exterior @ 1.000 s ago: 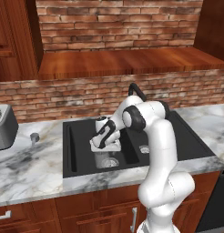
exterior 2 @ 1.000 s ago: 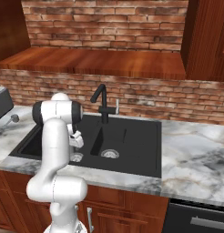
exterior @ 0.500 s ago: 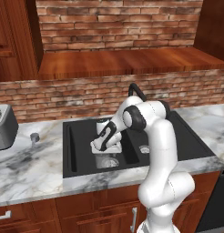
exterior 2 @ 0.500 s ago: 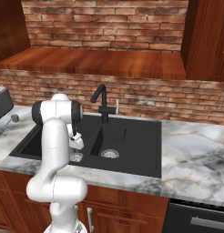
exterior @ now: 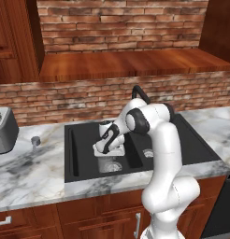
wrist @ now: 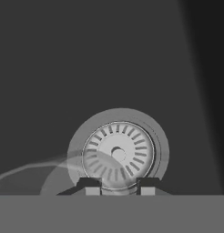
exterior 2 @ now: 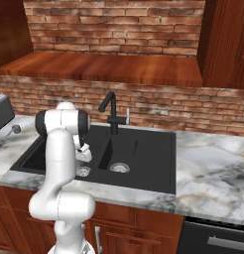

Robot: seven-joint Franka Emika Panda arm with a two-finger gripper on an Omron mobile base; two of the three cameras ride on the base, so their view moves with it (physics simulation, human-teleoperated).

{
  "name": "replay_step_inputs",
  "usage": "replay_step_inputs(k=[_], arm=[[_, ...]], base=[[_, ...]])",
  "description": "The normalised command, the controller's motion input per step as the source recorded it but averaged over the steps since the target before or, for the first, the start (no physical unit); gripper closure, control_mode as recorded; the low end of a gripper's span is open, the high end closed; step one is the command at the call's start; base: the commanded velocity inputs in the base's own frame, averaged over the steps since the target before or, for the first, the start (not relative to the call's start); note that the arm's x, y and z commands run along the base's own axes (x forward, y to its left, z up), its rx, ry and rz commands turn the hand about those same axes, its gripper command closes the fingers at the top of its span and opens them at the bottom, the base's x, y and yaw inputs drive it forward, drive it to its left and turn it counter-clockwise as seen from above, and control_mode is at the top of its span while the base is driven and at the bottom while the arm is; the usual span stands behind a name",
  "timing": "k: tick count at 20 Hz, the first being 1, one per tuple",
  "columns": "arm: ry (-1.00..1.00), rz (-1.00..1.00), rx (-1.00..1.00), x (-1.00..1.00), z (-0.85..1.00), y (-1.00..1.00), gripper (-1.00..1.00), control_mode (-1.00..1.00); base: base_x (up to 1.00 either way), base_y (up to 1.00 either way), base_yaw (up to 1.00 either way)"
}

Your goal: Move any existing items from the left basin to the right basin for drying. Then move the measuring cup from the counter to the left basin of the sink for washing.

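The clear cup (wrist: 73,175) shows as a faint glassy shape low in the hand view, over the round silver drain (wrist: 117,154) of the left basin (exterior: 82,149). My gripper (exterior: 104,152) is down in that basin, just above the drain. Its jaws have drawn in on the cup's wall, and the gripper (wrist: 118,185) still shows a narrow gap with glass in it. From the right side the gripper (exterior 2: 84,159) hangs over the left basin (exterior 2: 37,156). The right basin (exterior 2: 144,154) holds just its drain. The tiny grey measuring cup (exterior: 36,141) stands on the marble counter (exterior: 37,172), left of the sink.
A black curved faucet (exterior 2: 110,111) rises behind the divider between the basins, close to my forearm. A grey toaster (exterior: 3,130) sits at the far left of the counter. A brick wall and a wooden shelf run along the back.
The jaws went from wide open to narrow around the clear cup. The hand has stayed low over the left basin's drain, and the measuring cup has not moved.
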Motion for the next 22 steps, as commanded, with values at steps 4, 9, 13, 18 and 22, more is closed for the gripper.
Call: replay_step_inputs(k=[4, 9, 13, 18, 22], arm=[[-0.02, 0.00, 0.00, -0.21, -0.06, 0.01, 1.00, -1.00], [-0.10, 0.00, 0.00, -0.21, 0.38, 0.00, 1.00, -1.00], [-0.14, 0.00, 0.00, -0.21, 0.73, -0.11, 1.00, -1.00], [-0.18, 0.00, 0.00, -0.28, 0.81, -0.20, 1.00, -1.00], [-0.17, 0.00, 0.01, -0.26, 0.87, -0.32, 1.00, -1.00]], base=[[0.00, 0.00, 0.00], [0.00, 0.00, 0.00], [0.00, 0.00, 0.00], [0.00, 0.00, 0.00], [0.00, 0.00, 0.00]])
